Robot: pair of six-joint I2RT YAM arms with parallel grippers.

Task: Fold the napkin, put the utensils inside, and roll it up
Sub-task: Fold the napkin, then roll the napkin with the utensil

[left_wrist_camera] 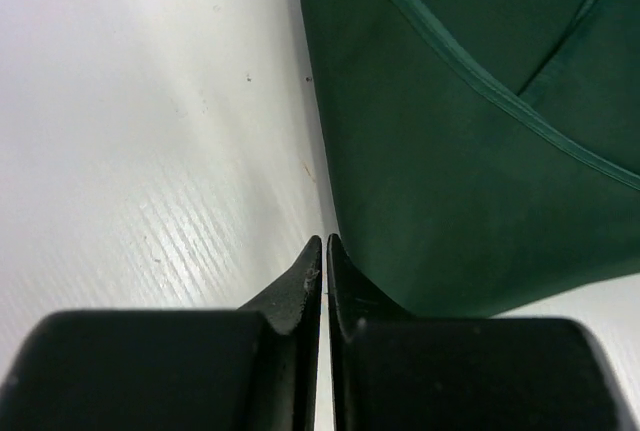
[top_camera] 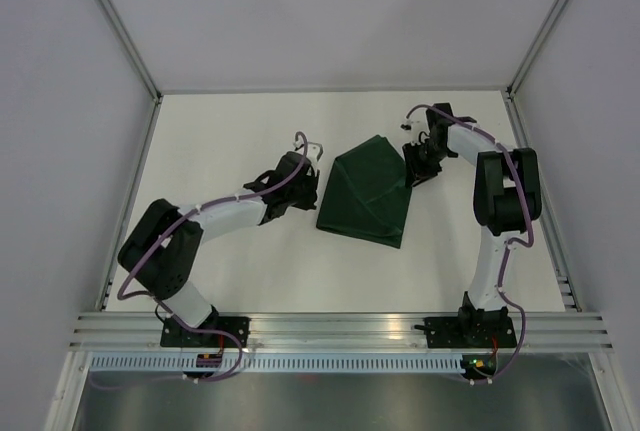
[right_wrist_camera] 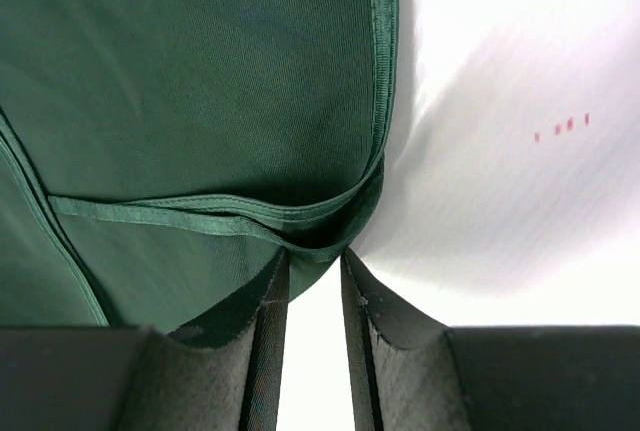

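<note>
The dark green napkin (top_camera: 365, 191) lies folded in the middle of the table, with hemmed edges crossing it (left_wrist_camera: 480, 81). My left gripper (top_camera: 312, 189) is moving above the napkin's left edge; its jaws (left_wrist_camera: 324, 243) are shut with nothing between them. My right gripper (top_camera: 414, 167) is at the napkin's right corner. Its jaws (right_wrist_camera: 315, 263) stand narrowly open, with the doubled hem (right_wrist_camera: 300, 226) right at the fingertips and bare table showing between the fingers. A small white piece (top_camera: 314, 147) shows at the left wrist; it is part of the gripper.
The white table (top_camera: 230, 131) is walled by grey panels on the left, back and right. An aluminium rail (top_camera: 340, 329) carrying both arm bases runs along the near edge. A small red mark (right_wrist_camera: 562, 127) is on the table right of the napkin.
</note>
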